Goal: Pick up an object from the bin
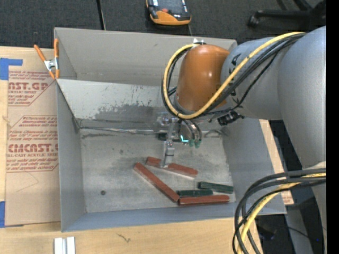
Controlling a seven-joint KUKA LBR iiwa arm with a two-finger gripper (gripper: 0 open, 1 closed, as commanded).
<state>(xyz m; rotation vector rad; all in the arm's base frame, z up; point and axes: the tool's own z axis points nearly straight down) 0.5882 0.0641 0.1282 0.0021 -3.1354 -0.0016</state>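
My gripper hangs low over the middle of the bin floor, its thin fingers pointing down. The fingertips come down right at a short reddish-brown stick that lies flat and runs on to the left behind them. A longer reddish-brown stick lies slanted in front of them. Whether a stick sits between the fingertips is hidden from this angle.
Near the front right corner lie a dark green stick, a second dark green stick and a reddish stick. The arm with its orange cover and yellow cables looms over the bin's right half. The left floor is bare metal.
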